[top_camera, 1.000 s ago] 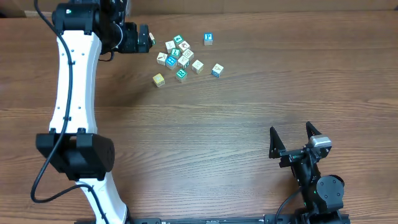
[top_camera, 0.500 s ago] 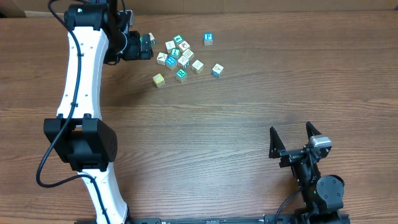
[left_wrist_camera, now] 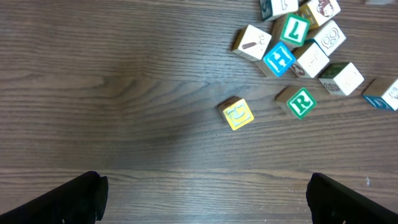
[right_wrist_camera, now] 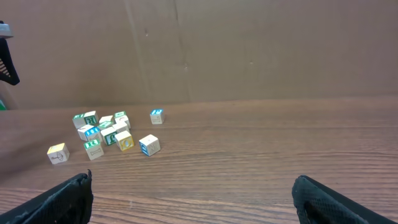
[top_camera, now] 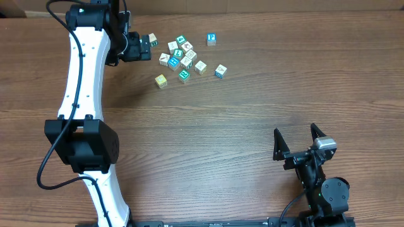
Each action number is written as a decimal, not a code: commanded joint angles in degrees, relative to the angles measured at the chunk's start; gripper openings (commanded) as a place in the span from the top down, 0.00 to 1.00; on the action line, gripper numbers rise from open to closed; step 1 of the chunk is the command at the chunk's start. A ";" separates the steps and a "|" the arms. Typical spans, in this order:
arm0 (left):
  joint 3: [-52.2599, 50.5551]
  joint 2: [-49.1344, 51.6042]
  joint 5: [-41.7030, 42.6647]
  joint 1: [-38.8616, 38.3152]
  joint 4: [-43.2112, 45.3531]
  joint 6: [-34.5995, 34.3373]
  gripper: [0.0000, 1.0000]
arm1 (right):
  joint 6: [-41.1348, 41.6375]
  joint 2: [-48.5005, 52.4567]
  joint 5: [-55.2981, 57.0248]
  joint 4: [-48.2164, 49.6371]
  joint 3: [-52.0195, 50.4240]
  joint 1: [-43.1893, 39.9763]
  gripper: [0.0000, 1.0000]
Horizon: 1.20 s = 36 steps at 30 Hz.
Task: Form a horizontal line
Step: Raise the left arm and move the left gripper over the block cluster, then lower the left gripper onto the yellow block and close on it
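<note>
— Where were the letter cubes (top_camera: 185, 62)?
— Loosely clustered at the far side of the counter (top_camera: 227, 120), not in a line. One yellow cube (top_camera: 161, 81) sat just apart.
— And the jaws?
— The left jaws gaped empty beside the cluster. The right jaws were wide open too, well apart from it.

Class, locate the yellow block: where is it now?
In the overhead view, the yellow block lies alone, lower-left of the cluster, nearest the green R block.
</note>
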 commanded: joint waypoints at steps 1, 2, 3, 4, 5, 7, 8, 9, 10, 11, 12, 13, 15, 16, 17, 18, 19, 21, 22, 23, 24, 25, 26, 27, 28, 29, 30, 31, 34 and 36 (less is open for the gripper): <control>-0.20 1.36 -1.38 0.24 -0.11 -1.92 0.00 | 0.39 -0.55 -0.33 0.28 -0.59 -0.17 0.00; -0.20 1.33 -1.55 0.24 -0.11 -1.92 0.00 | 0.39 -0.55 -0.31 0.28 -0.59 -0.17 0.00; -0.20 1.36 -1.70 0.24 -0.11 -1.95 0.00 | 0.39 -0.55 -0.31 0.28 -0.59 -0.17 0.00; -0.20 1.36 -1.70 0.24 -0.11 -1.95 0.00 | 0.39 -0.55 -0.31 0.28 -0.59 -0.17 0.00; -0.20 1.36 -1.70 0.24 -0.11 -1.97 0.01 | 0.39 -0.55 -0.33 0.28 -0.59 -0.17 0.00; -0.20 1.36 -1.75 0.24 -0.17 -2.91 0.00 | 0.39 -0.55 -0.33 0.28 -0.59 -0.17 0.00; -0.20 1.36 -1.75 0.24 -0.22 -3.54 0.00 | 0.39 -0.55 -0.31 0.28 -0.59 -0.17 0.00; -0.20 1.36 -1.84 0.24 -0.28 -4.07 0.00 | 0.39 -0.55 -0.33 0.28 -0.59 -0.17 0.00; -0.20 1.36 -2.27 0.26 -0.33 -4.79 0.01 | 0.39 -0.55 -0.31 0.28 -0.59 -0.17 0.00; -0.20 1.36 -3.02 0.24 -0.42 -5.40 0.00 | 0.39 -0.55 -0.31 0.28 -0.59 -0.17 0.00; -0.20 1.36 -3.65 0.24 -0.50 -5.84 0.00 | 0.39 -0.55 -0.33 0.28 -0.59 -0.17 0.00; -0.22 1.36 -4.24 0.24 -0.55 -6.19 0.00 | 0.39 -0.55 -0.31 0.28 -0.59 -0.17 0.00; -0.22 1.36 -4.68 0.24 -0.63 -6.43 0.00 | 0.39 -0.55 -0.31 0.28 -0.59 -0.17 0.00; -0.22 1.36 -4.68 0.24 -0.70 -6.43 0.00 | 0.39 -0.55 -0.33 0.28 -0.59 -0.17 0.00; -0.22 1.36 -4.68 0.24 -0.79 -6.43 0.00 | 0.39 -0.55 -0.33 0.28 -0.59 -0.17 0.00; -0.22 1.36 -4.68 0.24 -0.85 -6.43 0.00 | 0.39 -0.55 -0.33 0.28 -0.59 -0.17 0.00; -0.22 1.36 -4.68 0.24 -1.01 -6.43 0.00 | 0.39 -0.55 -0.33 0.28 -0.59 -0.17 0.00; -0.22 1.36 -4.68 0.24 -1.33 -6.43 0.00 | 0.39 -0.55 -0.33 0.28 -0.59 -0.17 0.00; -0.22 1.36 -4.68 0.24 -1.49 -6.40 0.01 | 0.39 -0.55 -0.31 0.28 -0.59 -0.17 0.00; -0.22 1.36 -4.68 0.24 -1.60 -6.40 0.01 | 0.39 -0.55 -0.31 0.28 -0.59 -0.17 0.00; -0.22 1.36 -4.68 0.24 -1.64 -6.40 0.00 | 0.39 -0.55 -0.31 0.28 -0.59 -0.17 0.00; -0.24 1.36 -4.68 0.24 -1.64 -6.40 0.00 | 0.39 -0.55 -0.33 0.28 -0.59 -0.17 0.00; -0.33 1.36 -4.68 0.24 -1.60 -6.43 0.00 | 0.39 -0.55 -0.31 0.28 -0.59 -0.17 0.00; -0.42 1.36 -4.68 0.24 -1.57 -6.43 0.01 | 0.39 -0.55 -0.31 0.28 -0.59 -0.17 0.00; -0.72 1.36 -4.68 0.24 -1.44 -6.43 0.00 | 0.39 -0.55 -0.31 0.28 -0.59 -0.17 0.00; -0.83 1.36 -4.68 0.24 -1.40 -6.43 0.00 | 0.39 -0.55 -0.31 0.28 -0.59 -0.17 0.00; -1.14 1.36 -4.68 0.24 -1.25 -6.43 0.00 | 0.39 -0.55 -0.33 0.28 -0.59 -0.17 0.00; -1.66 1.36 -4.68 0.24 -0.94 -6.43 0.00 | 0.39 -0.55 -0.31 0.28 -0.59 -0.17 0.00; -2.86 1.36 -4.68 0.24 -0.31 -6.40 0.00 | 0.39 -0.55 -0.33 0.28 -0.59 -0.17 0.00; -3.69 1.36 -4.68 0.24 0.28 -6.40 0.00 | 0.39 -0.55 -0.33 0.28 -0.59 -0.17 0.00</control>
